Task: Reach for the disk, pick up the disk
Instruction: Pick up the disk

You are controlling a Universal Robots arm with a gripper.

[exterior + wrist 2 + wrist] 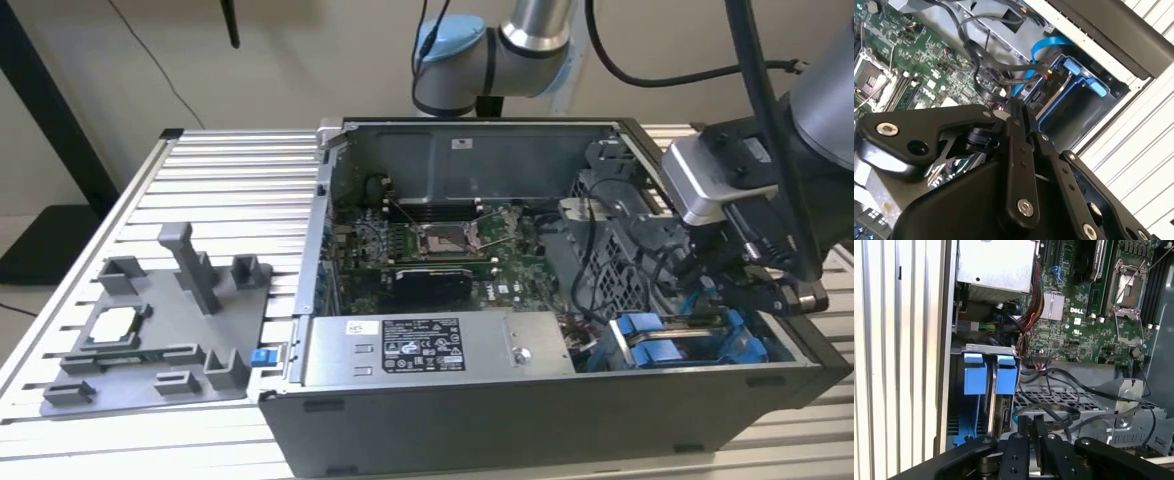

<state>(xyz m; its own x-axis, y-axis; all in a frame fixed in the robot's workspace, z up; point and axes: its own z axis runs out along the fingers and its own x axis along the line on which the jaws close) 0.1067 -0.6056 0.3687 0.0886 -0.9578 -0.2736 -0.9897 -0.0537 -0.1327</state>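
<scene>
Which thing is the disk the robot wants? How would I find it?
Find the big open computer case on the slatted table. Inside, at the corner on the exterior view's right, beside the grey power supply box, the disk stands on edge in a bay. Bright blue plastic tabs cap it, unlike the green circuit board and black cables around it.

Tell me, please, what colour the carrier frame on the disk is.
Bright blue; the disk shows it best in the first wrist view, standing on edge in its bay.
</scene>
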